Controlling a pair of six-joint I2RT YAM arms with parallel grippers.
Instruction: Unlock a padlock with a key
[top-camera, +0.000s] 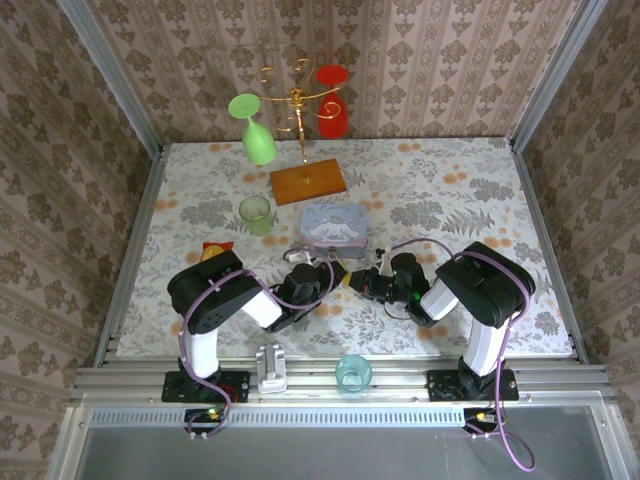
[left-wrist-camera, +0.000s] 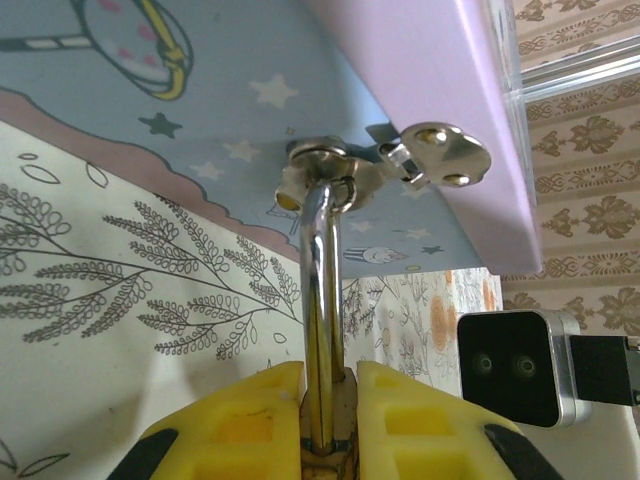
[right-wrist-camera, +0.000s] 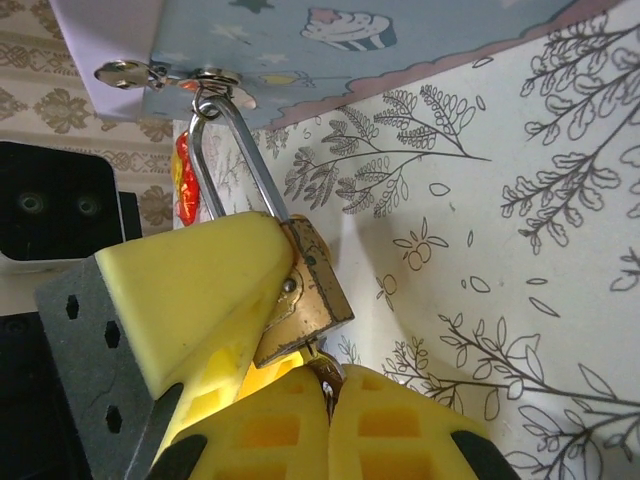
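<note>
My left tool (left-wrist-camera: 330, 388) is clamped on the padlock (right-wrist-camera: 312, 290), mid-frame, hooked through the tin (right-wrist-camera: 450, 25) hasp (right-wrist-camera: 215, 80), so it can't swing. My right tool (right-wrist-camera: 328, 405) pinches the key (right-wrist-camera: 322, 368) just under it.

padlock (right-wrist-camera: 312, 292) hooked on tin (top-camera: 335, 222), rack (top-camera: 307, 181) behind

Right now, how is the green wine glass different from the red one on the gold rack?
The green wine glass hangs tilted on the rack's left; the red wine glass hangs straight down on its right. Both hang upside down from the gold rack.
</note>
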